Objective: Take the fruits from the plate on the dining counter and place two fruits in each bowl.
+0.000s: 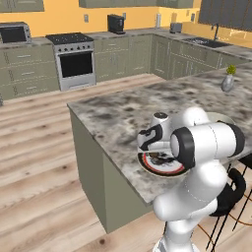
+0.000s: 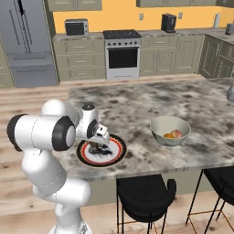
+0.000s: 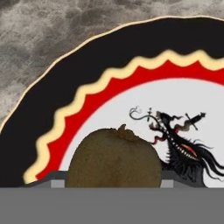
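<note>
Hand (image 2: 101,147) low over the plate (image 2: 118,155) on the bench (image 2: 151,103), brown fruit (image 3: 114,158) between its fingers; grip unclear. Bowl (image 2: 170,131) holds two fruits.

Lighting: bright, even, diffuse; no visible source. Shadows: soft, faint; dark patch under bowl (image 2: 170,130), darker zone beneath dining counter (image 2: 151,109) overhang. Glare: none on marble; mild sheen on white arm casing. Sharpness: base views slightly soft, pixelated; hand view crisp on plate (image 3: 87,70) pattern. Edge distortion: none evident.
</note>
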### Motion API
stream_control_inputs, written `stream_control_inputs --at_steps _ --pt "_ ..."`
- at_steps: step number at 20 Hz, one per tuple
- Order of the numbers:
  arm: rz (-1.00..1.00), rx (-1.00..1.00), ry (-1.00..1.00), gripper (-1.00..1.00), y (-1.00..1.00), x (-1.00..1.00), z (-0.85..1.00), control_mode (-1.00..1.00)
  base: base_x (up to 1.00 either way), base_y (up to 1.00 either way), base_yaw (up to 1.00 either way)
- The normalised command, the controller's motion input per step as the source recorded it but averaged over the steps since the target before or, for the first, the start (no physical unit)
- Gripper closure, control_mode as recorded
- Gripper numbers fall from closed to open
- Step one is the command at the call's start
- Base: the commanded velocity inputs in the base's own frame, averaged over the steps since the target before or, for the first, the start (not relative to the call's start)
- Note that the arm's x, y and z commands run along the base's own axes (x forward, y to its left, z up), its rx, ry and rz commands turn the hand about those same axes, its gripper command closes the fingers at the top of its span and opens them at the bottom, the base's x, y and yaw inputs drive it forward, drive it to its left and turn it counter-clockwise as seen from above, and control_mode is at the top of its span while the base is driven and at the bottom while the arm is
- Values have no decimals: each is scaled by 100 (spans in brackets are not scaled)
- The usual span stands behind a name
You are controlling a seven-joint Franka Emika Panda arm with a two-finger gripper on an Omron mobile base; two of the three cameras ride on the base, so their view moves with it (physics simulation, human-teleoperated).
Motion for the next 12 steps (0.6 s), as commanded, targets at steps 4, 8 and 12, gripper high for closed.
stream_control_inputs --at_steps 4,8,12 --pt "0 0 -4 100 0 -15 7 -100 0 0 0" --pt "0 2 -8 100 0 -73 91 -100 0 0 0" --pt "0 1 -3 100 0 -84 100 -100 0 0 0"
